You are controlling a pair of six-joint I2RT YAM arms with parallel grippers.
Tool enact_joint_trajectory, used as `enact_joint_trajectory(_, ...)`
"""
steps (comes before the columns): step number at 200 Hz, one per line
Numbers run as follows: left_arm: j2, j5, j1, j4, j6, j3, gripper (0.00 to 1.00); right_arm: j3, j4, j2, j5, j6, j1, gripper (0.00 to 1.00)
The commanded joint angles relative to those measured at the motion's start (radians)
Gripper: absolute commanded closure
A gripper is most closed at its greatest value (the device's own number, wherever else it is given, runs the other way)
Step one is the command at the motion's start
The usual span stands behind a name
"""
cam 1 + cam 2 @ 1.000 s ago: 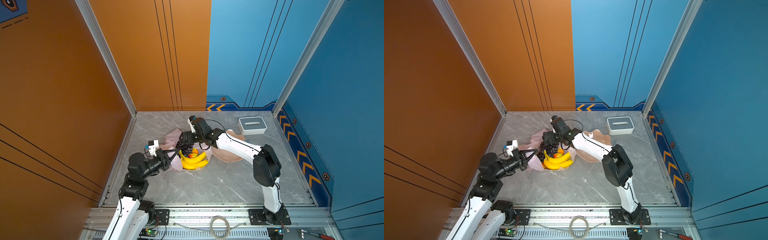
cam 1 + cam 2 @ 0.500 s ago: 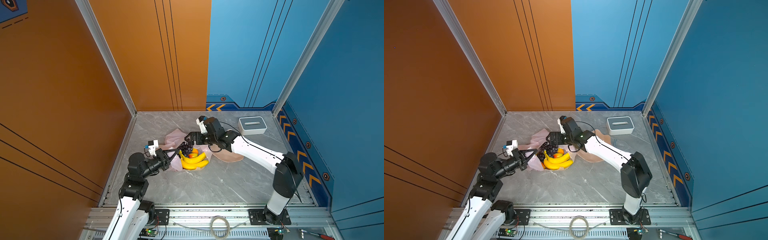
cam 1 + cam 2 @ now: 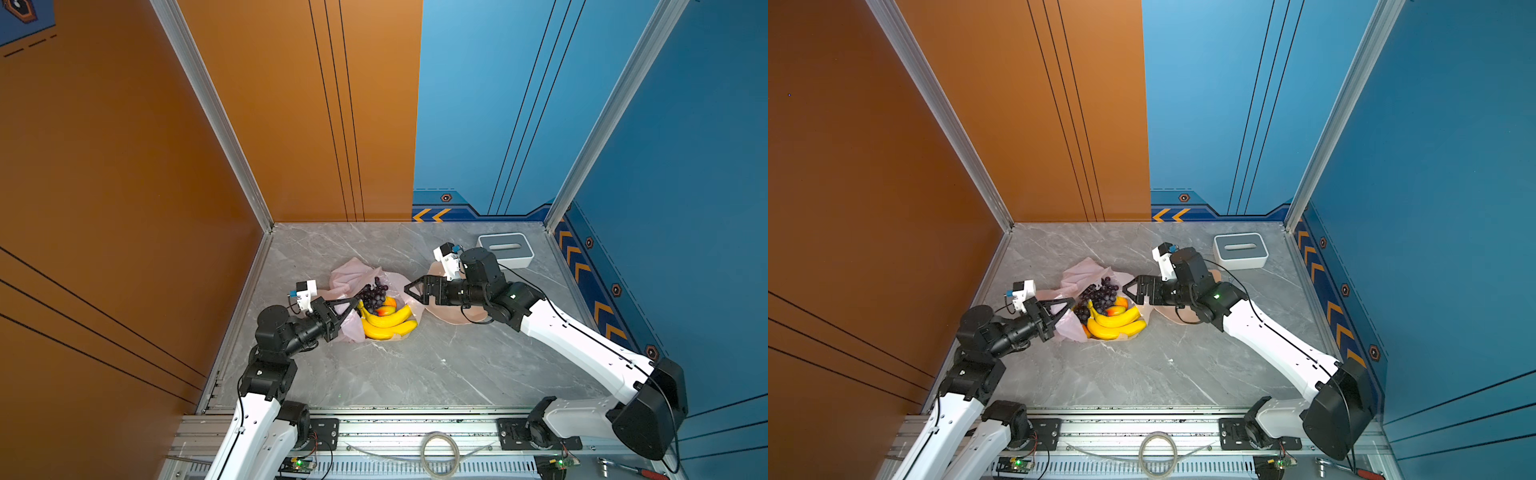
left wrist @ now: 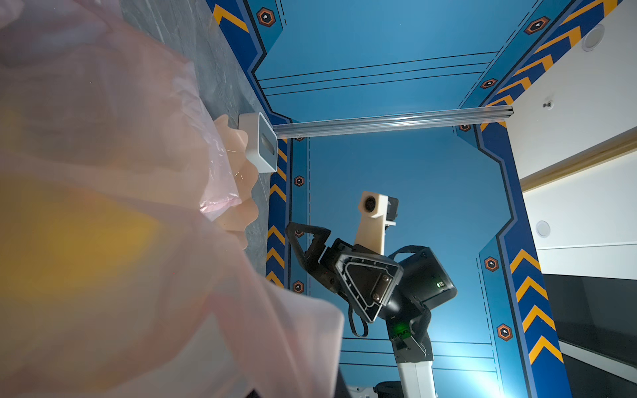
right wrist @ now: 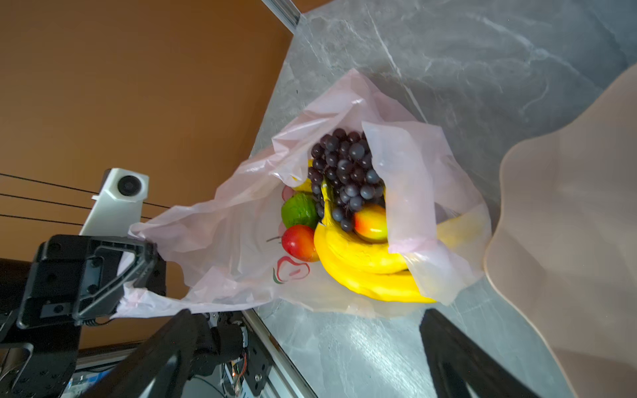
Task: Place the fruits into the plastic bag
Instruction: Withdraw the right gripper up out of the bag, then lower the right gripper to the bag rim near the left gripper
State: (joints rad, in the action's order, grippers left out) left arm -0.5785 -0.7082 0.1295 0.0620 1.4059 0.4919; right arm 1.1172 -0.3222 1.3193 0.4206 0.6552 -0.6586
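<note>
the visible fruits [image 5: 344,172] are piled inside the plastic bag [image 5: 224,234] on the tabletop [image 5: 482,69], its edge is pinched by the left fingers [image 5: 144,251], the right fingers [image 5: 458,355] are held spread and empty, and little seems left undone.

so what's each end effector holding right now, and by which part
The left end effector is shut on the plastic bag, pinching a bunched edge of film at its mouth. The right end effector is open and holds nothing.
</note>
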Motion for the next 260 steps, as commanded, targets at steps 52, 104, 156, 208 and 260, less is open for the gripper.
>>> enact_joint_trajectory(52, 0.027, 0.0, -0.008, -0.027, -0.027, -0.003, 1.0, 0.12, -0.375, 0.023, -0.179, -0.19, -0.07, 0.0)
enact_joint_trajectory(104, 0.027, -0.002, -0.008, -0.031, -0.028, -0.006, 1.0, 0.269, -0.44, 0.192, -0.152, -0.269, -0.073, 0.01)
enact_joint_trajectory(156, 0.026, 0.0, -0.008, -0.027, -0.025, -0.015, 1.0, 0.435, -0.527, 0.358, -0.177, -0.335, -0.064, 0.04)
enact_joint_trajectory(208, 0.027, 0.0, -0.007, -0.025, -0.02, -0.015, 1.0, 0.509, -0.555, 0.482, -0.2, -0.374, -0.05, 0.07)
enact_joint_trajectory(260, 0.03, 0.001, -0.007, -0.031, -0.021, -0.01, 1.0, 0.535, -0.556, 0.538, -0.17, -0.401, -0.05, 0.12)
